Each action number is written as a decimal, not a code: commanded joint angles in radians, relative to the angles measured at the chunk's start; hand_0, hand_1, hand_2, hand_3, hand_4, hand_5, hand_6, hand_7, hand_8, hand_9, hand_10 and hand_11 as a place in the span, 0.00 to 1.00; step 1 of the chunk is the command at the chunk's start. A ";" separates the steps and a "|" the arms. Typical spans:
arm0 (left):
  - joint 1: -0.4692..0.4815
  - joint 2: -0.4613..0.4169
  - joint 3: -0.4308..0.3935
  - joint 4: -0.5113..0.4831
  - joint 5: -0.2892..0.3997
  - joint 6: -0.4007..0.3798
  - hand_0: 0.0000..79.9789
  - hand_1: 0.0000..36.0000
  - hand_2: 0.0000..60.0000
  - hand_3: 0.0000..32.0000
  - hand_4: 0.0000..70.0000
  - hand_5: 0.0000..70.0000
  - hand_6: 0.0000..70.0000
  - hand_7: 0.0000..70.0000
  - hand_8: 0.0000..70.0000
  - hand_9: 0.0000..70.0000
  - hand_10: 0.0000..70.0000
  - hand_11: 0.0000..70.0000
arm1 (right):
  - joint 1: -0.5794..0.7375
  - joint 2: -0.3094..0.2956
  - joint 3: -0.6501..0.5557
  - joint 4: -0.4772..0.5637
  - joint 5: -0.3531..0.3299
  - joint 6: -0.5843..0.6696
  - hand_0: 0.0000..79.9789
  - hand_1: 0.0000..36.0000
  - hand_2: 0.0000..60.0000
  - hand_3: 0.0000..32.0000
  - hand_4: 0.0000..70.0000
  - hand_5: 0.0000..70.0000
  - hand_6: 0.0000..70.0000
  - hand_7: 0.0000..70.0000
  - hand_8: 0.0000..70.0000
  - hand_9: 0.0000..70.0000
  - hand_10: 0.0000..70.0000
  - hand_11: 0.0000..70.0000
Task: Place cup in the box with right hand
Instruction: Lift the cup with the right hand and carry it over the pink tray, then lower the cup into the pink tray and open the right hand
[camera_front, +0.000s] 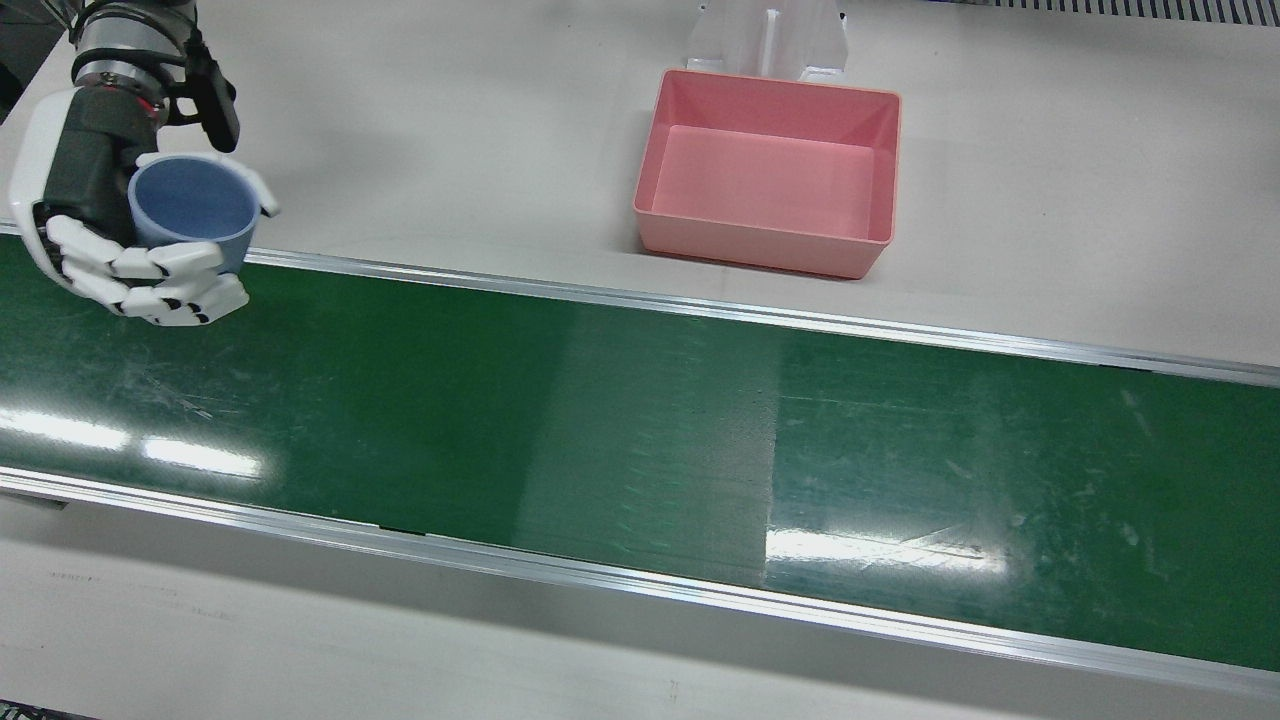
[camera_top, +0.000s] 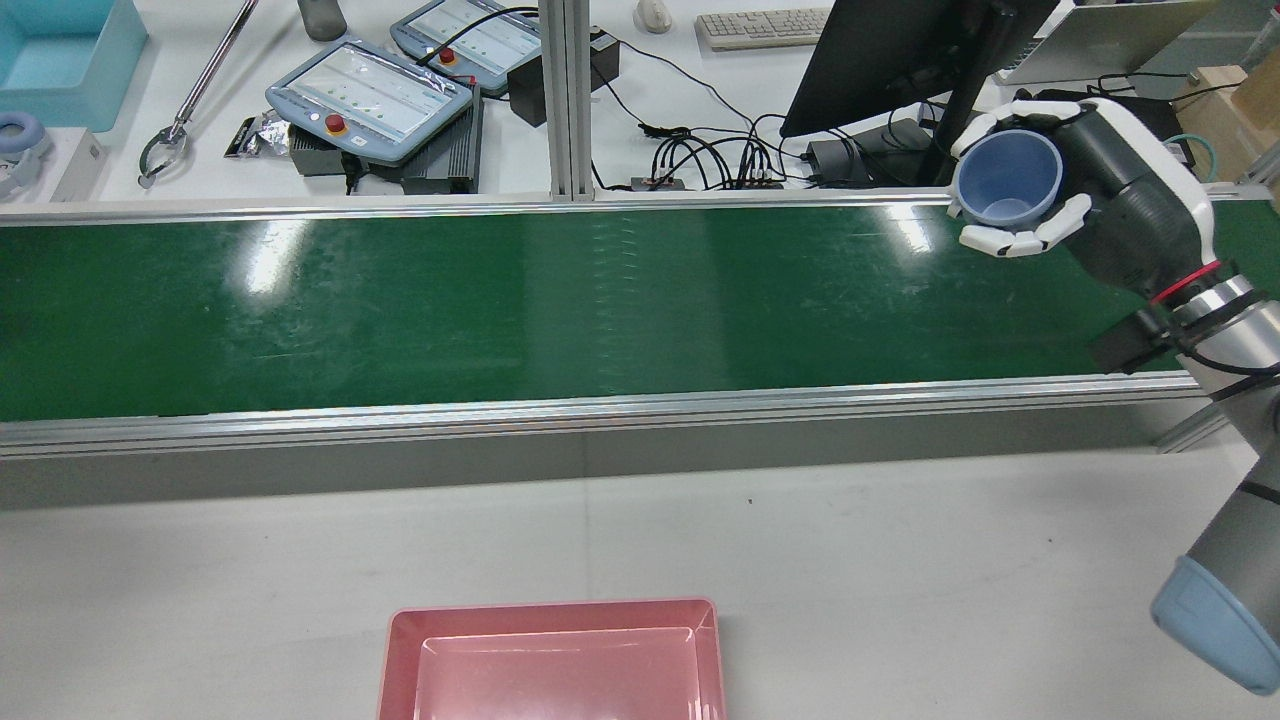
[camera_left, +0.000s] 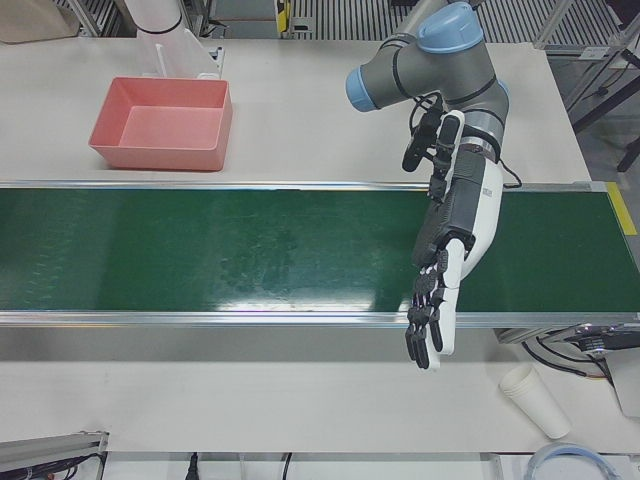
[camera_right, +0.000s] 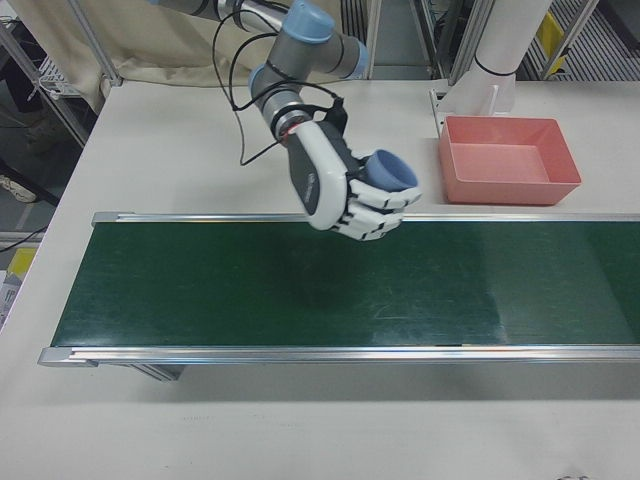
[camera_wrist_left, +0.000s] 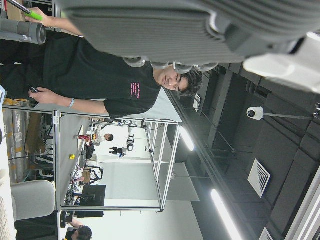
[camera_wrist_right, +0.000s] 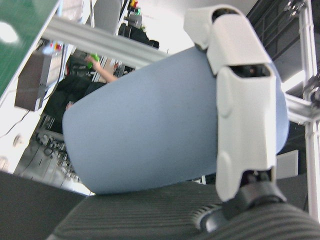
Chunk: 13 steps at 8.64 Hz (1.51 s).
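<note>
My right hand (camera_front: 95, 215) is shut on a blue cup (camera_front: 192, 205), held above the green belt, mouth tilted upward. The cup also shows in the rear view (camera_top: 1008, 178), the right-front view (camera_right: 388, 170) and close up in the right hand view (camera_wrist_right: 150, 135). The right hand shows in the rear view (camera_top: 1100, 195) and the right-front view (camera_right: 345, 195). The pink box (camera_front: 770, 175) stands empty on the white table, well to the side of the hand; it also shows in the rear view (camera_top: 555, 660) and the right-front view (camera_right: 508, 160). My left hand (camera_left: 445, 290) hangs open and empty over the belt's far end.
The green conveyor belt (camera_front: 640, 440) runs across the table between silver rails. A white pedestal (camera_front: 768, 38) stands just behind the box. Teach pendants, cables and a monitor (camera_top: 890, 50) lie beyond the belt. A paper cup (camera_left: 535, 400) lies on the operators' side.
</note>
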 joint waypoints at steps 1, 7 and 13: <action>0.000 0.000 0.000 0.000 0.001 0.000 0.00 0.00 0.00 0.00 0.00 0.00 0.00 0.00 0.00 0.00 0.00 0.00 | -0.293 0.105 0.236 -0.157 0.012 -0.185 0.98 1.00 1.00 0.00 0.36 0.44 0.74 1.00 1.00 1.00 0.95 1.00; 0.000 0.000 0.000 0.000 0.000 0.000 0.00 0.00 0.00 0.00 0.00 0.00 0.00 0.00 0.00 0.00 0.00 0.00 | -0.799 0.162 0.265 -0.127 0.187 -0.454 1.00 1.00 1.00 0.00 0.30 0.41 0.70 1.00 1.00 1.00 0.84 1.00; 0.000 0.000 0.000 0.000 0.000 0.000 0.00 0.00 0.00 0.00 0.00 0.00 0.00 0.00 0.00 0.00 0.00 0.00 | -0.839 0.159 0.253 -0.106 0.184 -0.453 0.61 0.20 0.00 0.00 0.09 0.04 0.03 0.08 0.00 0.00 0.00 0.01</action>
